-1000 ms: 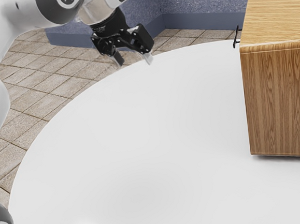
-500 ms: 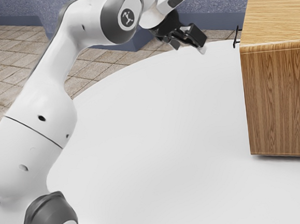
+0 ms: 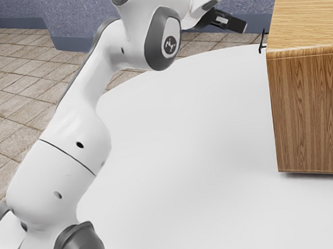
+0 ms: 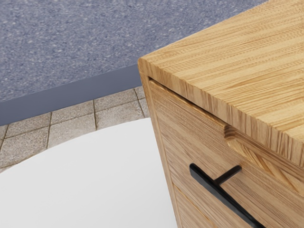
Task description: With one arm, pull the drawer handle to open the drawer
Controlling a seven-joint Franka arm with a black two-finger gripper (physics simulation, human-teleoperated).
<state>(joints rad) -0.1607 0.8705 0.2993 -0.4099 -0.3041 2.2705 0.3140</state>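
Exterior view, arm: reaching in from the exterior view's left, high over the white table, hand pointed at the wooden cabinet on the exterior view's right.
Exterior view, claw: the gripper hangs near the cabinet's far upper corner, apart from it; I cannot tell how wide it stands from this angle.
Exterior view, handle: the black drawer handle juts from the cabinet's far left edge, just below and right of the claw, nothing touching it.
Wrist view, drawer: the drawer front sits flush under the cabinet top, so it looks shut.
Wrist view, handle: the black bar on its short post lies ahead of the hand, free.
Progress: approach well underway, by my reading; no grasp yet and no pull.
Left to do: close in on the bar, clamp it, draw the drawer out.
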